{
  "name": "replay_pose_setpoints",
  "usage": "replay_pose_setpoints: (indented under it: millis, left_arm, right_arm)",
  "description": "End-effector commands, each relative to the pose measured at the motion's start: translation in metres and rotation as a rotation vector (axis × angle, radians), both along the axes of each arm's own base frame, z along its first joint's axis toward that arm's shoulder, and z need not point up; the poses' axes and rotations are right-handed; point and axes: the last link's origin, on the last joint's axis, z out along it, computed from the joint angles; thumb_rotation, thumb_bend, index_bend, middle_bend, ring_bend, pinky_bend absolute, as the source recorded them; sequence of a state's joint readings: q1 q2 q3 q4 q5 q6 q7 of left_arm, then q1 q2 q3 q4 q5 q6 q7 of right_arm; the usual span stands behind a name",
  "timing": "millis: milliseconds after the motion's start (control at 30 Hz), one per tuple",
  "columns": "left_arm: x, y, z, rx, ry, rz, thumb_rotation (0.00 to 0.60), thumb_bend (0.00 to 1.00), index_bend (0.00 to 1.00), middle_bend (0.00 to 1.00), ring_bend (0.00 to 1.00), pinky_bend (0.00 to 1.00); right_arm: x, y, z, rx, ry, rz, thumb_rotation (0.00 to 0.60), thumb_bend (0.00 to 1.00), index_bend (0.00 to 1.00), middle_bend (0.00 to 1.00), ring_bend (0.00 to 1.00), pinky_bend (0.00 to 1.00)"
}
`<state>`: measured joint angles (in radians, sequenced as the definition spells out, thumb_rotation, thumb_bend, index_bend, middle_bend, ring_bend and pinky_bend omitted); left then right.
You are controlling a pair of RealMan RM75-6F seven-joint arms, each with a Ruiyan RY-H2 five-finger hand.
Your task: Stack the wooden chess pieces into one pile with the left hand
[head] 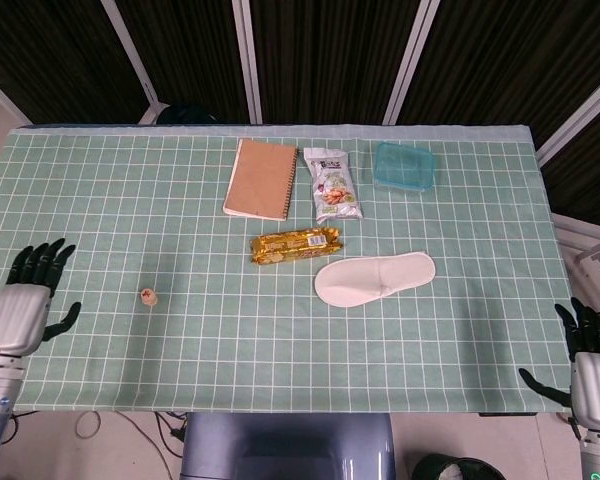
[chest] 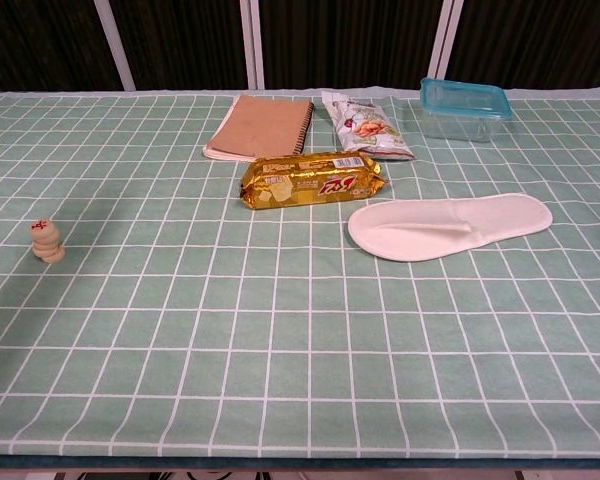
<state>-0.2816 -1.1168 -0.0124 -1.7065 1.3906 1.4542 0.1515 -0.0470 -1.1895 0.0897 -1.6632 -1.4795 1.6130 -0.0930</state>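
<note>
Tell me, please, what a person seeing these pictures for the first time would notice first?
Probably the shiny gold snack packet at the table's middle, with the white slipper just beside it toward the right hand. Next, the small pile of wooden chess pieces standing alone toward the left edge, while the left hand hangs open apart from it, holding nothing.

Your left hand (head: 20, 310) sits at the near left edge of the head view, back upward, fingers (head: 38, 260) extended and spread, thumb out to the side, holding nothing. Your right hand (head: 592, 365) sits at the near right corner, likewise spread and holding nothing. Neither hand appears in the chest view.
</note>
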Motion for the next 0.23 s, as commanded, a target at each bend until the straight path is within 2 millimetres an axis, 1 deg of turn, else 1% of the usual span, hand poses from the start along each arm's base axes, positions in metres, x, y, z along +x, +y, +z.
replay_pose_setpoints:
  millis: [33,233]
  left_arm:
    - [-0.0149,-0.0152,0.0166,0.016,0.010,0.012,0.600,0.34,0.02,0.00,0.00,0.00]
    - [-0.0192,-0.0224,0.0257,0.023,-0.021,0.009,0.600,0.34,0.02,0.00,0.00,0.00]
  right_arm:
    - [-0.0001,0.0002,-0.0002,-0.001,0.003,0.000,0.600,0.20,0.09,0.03,0.00,0.00]
    - [-0.0005,0.0003,0.0011,-0.008,0.003,0.000,0.600,0.20,0.09,0.03,0.00,0.00]
